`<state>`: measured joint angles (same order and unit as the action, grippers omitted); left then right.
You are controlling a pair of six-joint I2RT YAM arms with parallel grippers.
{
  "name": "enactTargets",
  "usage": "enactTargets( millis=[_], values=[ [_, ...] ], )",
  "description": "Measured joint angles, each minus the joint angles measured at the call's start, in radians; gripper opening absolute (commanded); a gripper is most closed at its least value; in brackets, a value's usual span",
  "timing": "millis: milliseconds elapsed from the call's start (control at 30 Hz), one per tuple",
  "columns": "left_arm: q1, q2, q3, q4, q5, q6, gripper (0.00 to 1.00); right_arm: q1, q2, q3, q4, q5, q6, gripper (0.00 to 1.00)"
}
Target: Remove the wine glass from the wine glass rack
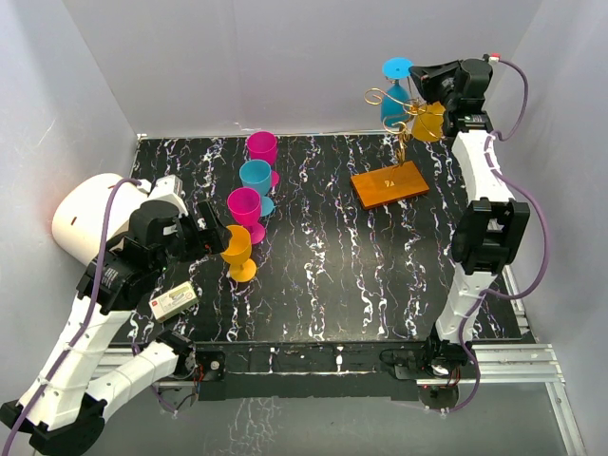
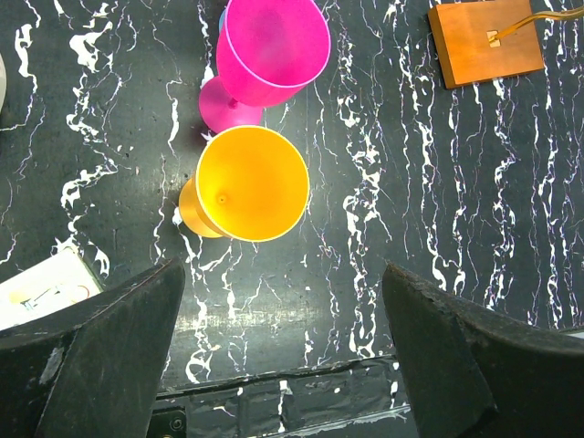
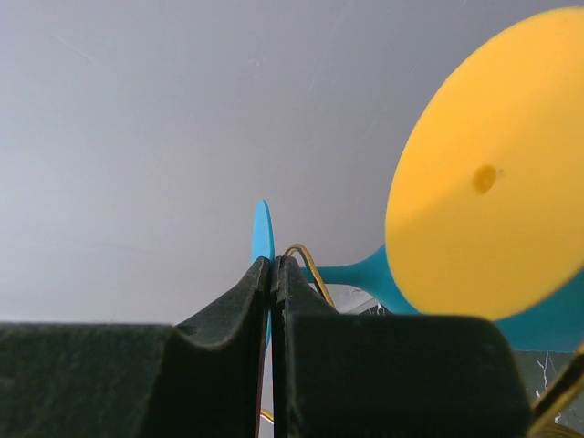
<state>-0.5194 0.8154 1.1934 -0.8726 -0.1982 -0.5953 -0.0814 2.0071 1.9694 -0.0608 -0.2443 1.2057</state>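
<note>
At the far right corner of the table [image 1: 323,275], the wine glass rack [image 1: 403,142] stands on its orange base [image 1: 389,184]. A blue wine glass [image 1: 392,106] hangs upside down from its curled gold arms, foot at the top and bowl below, so its long axis is roughly upright. The right gripper [image 3: 271,266] is level with that foot and comes at it from the right arm's side. In the wrist view its jaws are pressed together, with the thin blue foot disc [image 3: 262,224] running edge-on down between them — it looks pinched by the rim. The stem [image 3: 351,272] leads off across that view toward the bowl, past a loop of gold wire [image 3: 306,258] just beside the fingertips.

A yellow glass [image 3: 484,182] hangs close beside the blue one, its foot filling the right of the wrist view. Whether the two touch I cannot tell.

The coming move likely turns on the wire: the stem has to leave by the open end of its arm, and the pictures do not show which way that end faces. A pull across the wire would probably tip the light rack or knock the yellow glass.

The left gripper [image 2: 283,272] is well apart on the other side of the table, jaws wide and empty above a standing orange goblet [image 2: 251,182] — the right arm is plainly the nearer.
</note>
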Motion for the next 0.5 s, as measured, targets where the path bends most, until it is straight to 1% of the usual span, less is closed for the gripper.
enactTargets(
  millis=[300, 500],
  values=[
    [0.0, -0.002, 0.0, -0.001, 0.0, -0.001, 0.88, -0.023, -0.045, -0.06, 0.014, 0.008, 0.002, 0.0],
    [0.0, -0.016, 0.0, -0.007, 0.0, -0.009, 0.88, -0.025, -0.103, -0.132, 0.029, -0.019, 0.002, 0.0]
  ],
)
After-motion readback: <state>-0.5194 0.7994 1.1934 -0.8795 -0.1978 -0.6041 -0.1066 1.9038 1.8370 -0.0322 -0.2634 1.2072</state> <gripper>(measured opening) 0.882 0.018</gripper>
